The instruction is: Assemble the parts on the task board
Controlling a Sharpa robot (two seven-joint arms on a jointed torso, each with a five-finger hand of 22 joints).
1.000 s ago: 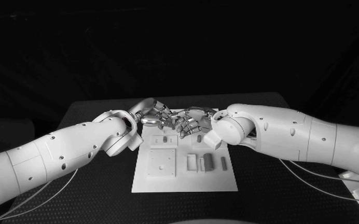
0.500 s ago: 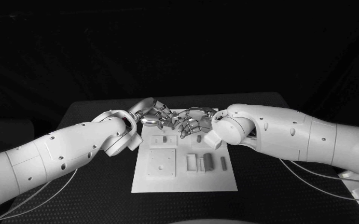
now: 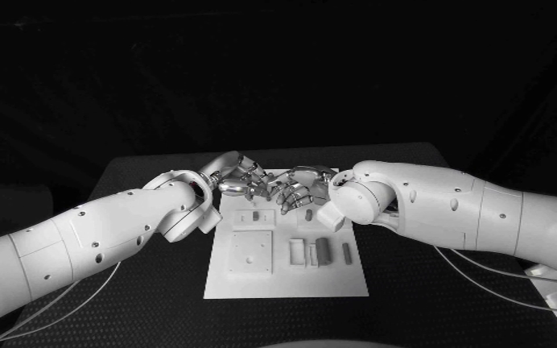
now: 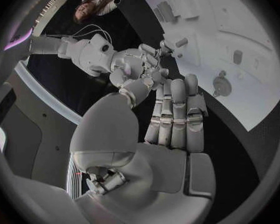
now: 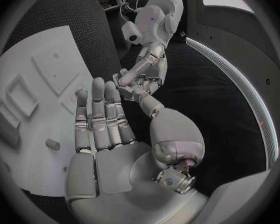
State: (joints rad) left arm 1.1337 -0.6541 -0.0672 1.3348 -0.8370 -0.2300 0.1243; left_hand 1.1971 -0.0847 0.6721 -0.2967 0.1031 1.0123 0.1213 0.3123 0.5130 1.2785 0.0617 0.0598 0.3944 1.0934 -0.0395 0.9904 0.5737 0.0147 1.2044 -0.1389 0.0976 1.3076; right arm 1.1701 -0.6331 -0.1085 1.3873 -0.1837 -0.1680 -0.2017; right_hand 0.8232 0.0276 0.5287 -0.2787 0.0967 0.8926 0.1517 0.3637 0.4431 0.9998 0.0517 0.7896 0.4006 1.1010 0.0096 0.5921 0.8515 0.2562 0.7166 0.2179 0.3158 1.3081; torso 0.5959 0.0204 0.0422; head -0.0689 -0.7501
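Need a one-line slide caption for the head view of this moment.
Both silver many-fingered hands, left hand and right hand, meet fingertip to fingertip above the far end of the white rectangular task board on the black table.

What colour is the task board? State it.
White; the task board shows best in the head view, against the black table.

Glossy silver metal left hand [image 3: 238, 181] and right hand [image 3: 299, 189]; smooth matt white task board [image 3: 286, 282], seemingly plastic; the black worktop [image 3: 139, 300] is finely dimpled.

Left hand [image 3: 238, 177] and right hand [image 3: 299, 188] meet fingertip to fingertip, fingers bent.
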